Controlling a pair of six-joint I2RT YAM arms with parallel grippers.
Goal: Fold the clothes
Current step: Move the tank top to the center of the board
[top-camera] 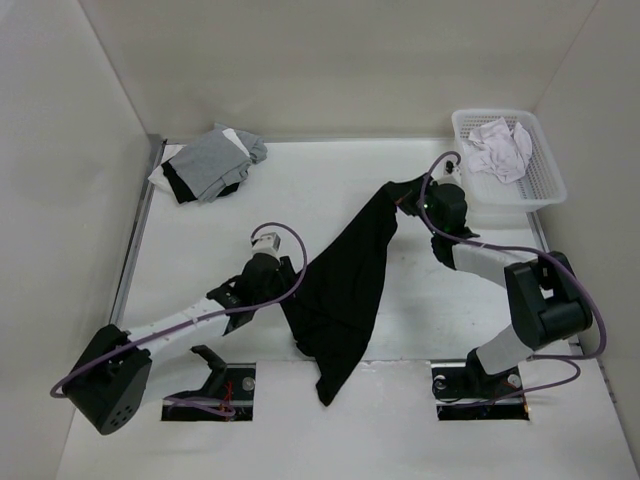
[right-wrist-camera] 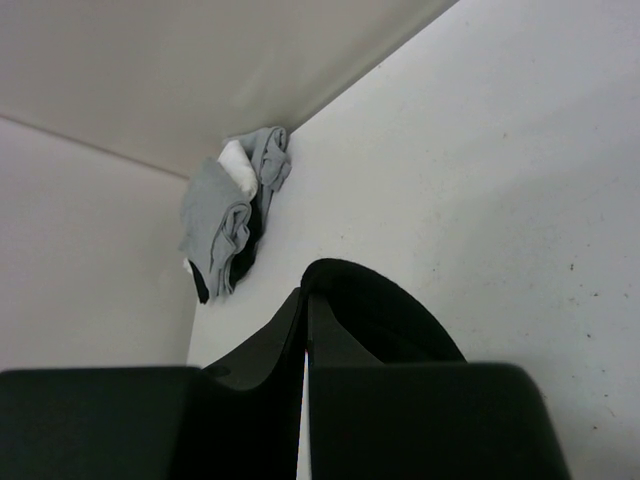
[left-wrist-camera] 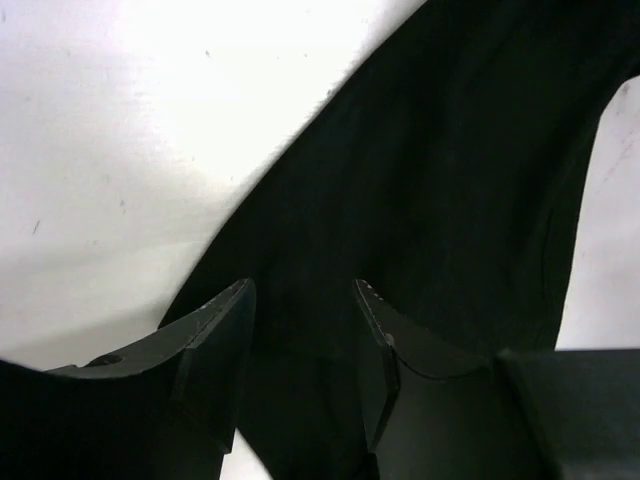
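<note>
The clothes, one black garment [top-camera: 350, 270], hang stretched in a long diagonal from the back right down to the table's front middle. My right gripper [top-camera: 408, 192] holds the upper end raised, its jaws pressed together on a fold of the black fabric [right-wrist-camera: 390, 310] that loops out past the tips of the right gripper [right-wrist-camera: 305, 292]. My left gripper [top-camera: 292, 300] is at the garment's lower left edge. In the left wrist view the left gripper [left-wrist-camera: 300, 285] stands open, with the black cloth [left-wrist-camera: 450, 180] spread beneath and between its fingers, not pinched.
A grey-and-white pile of garments [top-camera: 210, 162] lies at the back left, and shows by the wall corner in the right wrist view too [right-wrist-camera: 225, 220]. A white basket [top-camera: 555, 165] at the back right holds a white rumpled cloth [top-camera: 503, 145]. Walls enclose the table.
</note>
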